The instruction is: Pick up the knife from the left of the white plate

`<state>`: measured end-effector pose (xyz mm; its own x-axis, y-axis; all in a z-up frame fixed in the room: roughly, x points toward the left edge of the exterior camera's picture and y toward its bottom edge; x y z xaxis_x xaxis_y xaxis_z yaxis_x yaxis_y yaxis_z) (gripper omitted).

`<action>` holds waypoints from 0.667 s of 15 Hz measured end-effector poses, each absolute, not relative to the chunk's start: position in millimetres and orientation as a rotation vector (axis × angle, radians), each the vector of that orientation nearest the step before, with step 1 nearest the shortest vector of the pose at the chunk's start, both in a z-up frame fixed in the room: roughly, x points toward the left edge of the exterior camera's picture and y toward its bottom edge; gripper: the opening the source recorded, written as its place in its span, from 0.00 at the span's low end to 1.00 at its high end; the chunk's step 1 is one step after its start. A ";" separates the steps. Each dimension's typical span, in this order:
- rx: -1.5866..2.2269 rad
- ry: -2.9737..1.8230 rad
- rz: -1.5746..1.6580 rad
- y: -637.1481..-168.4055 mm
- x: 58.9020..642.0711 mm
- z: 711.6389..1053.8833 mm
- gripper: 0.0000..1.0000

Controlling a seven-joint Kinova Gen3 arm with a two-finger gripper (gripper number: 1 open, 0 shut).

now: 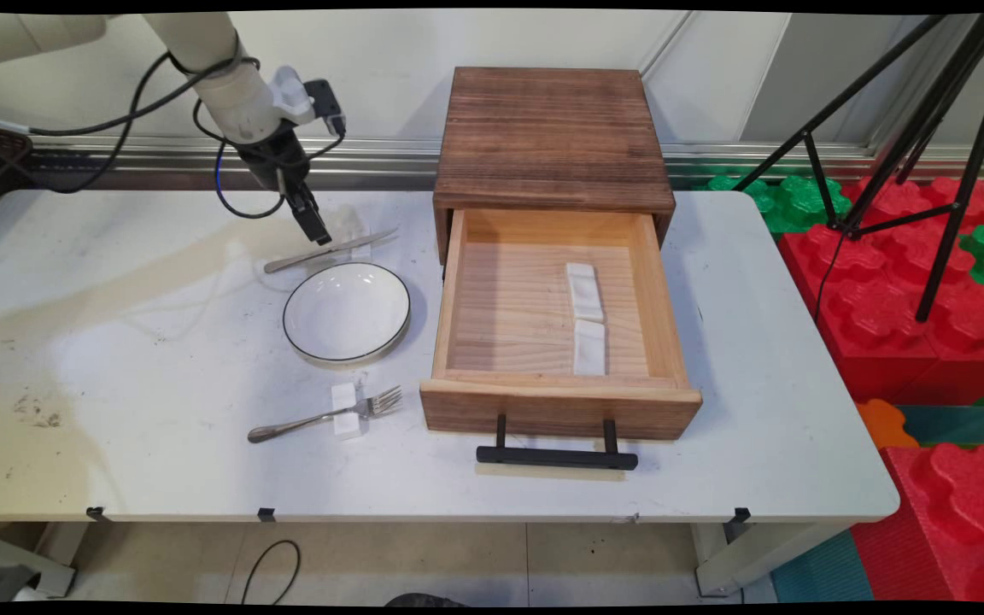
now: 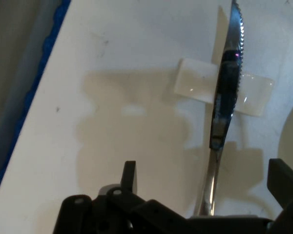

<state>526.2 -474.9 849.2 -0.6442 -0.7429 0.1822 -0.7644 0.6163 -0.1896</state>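
End effector (image 1: 314,224) sits low over the far-left part of the desk (image 1: 159,359), fingers spread wide, nothing between them. In the hand view the fingers (image 2: 128,176) straddle the handle of a knife (image 2: 224,107), not touching it as far as I can tell. The knife lies flat, its serrated blade propped on a small white rest (image 2: 195,85). In the main view the knife (image 1: 330,250) is right under and just in front of the fingertips, running left to right, blade toward the drawer. White plate (image 1: 347,312) with a dark rim just nearside of the knife. Fork (image 1: 325,416) nearer the camera, laid across its own white rest (image 1: 345,412), tines toward the drawer. Wooden box (image 1: 550,141) to the right, its drawer (image 1: 556,329) pulled open, black handle (image 1: 556,455) facing the camera. Two white rests (image 1: 587,318) lie end to end inside the drawer, right of centre.
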 end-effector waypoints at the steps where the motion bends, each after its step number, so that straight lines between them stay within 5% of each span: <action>1: 1.266 -2.756 0.362 -479.2 526.8 844.3 1.00; 10: 1.144 -2.817 0.241 -502.0 530.3 816.2 1.00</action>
<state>530.3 -502.0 816.2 -0.7151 -0.6841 0.1439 -0.6986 0.7068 -0.1116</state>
